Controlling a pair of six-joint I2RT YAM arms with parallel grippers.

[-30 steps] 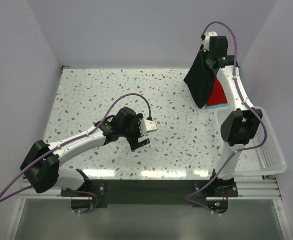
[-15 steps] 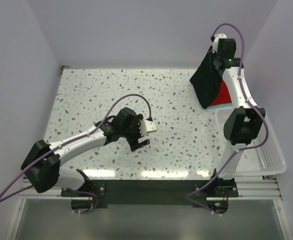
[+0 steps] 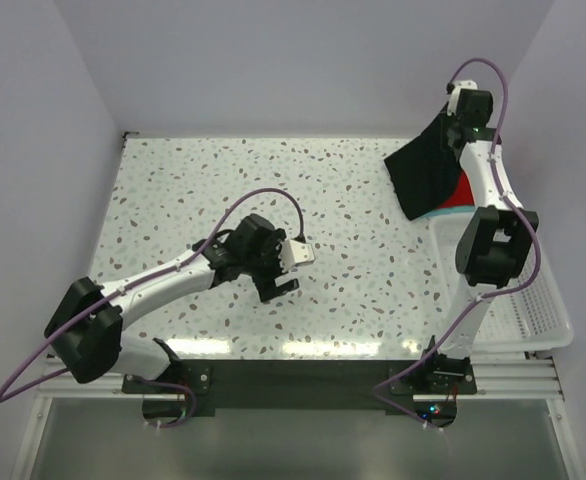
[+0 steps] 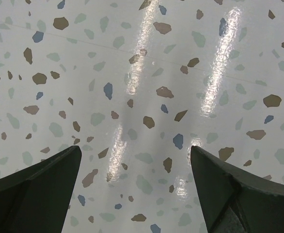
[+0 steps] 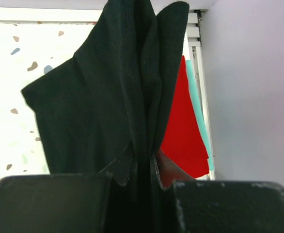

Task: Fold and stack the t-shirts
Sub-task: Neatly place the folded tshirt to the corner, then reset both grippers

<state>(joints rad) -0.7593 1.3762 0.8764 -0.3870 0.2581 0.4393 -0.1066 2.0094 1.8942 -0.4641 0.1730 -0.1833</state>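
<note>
A speckled terrazzo worktop (image 3: 173,180) fills the overhead view, closed in by pale walls on three sides. The left arm (image 3: 163,285) stretches low across its middle, while the right arm (image 3: 488,200) reaches up into the far right corner. A white mesh basket (image 3: 543,310) sits at the worktop's right edge on the near side, partly under the right arm.

The black t-shirt (image 3: 428,175) hangs bunched from the right gripper (image 3: 455,125), spreading down and to the left over the far right corner of the worktop. Whether its lower edge touches the surface cannot be told. In the right wrist view the black t-shirt (image 5: 108,97) falls in deep folds from between the two fingers, which are pinched nearly closed on the cloth.

Partly covered by it, the red t-shirt (image 3: 460,192) lies flat in that corner, just beyond the basket. It rests on the teal t-shirt (image 3: 441,212), of which only a thin strip shows along the near edge; the right wrist view shows the same strip of teal (image 5: 202,126) beside the red (image 5: 185,136).

The left gripper (image 3: 285,270) hovers over bare worktop near the centre, spread as wide as it goes and holding nothing. Its wrist view shows only speckled surface between the two dark fingers (image 4: 40,189).
</note>
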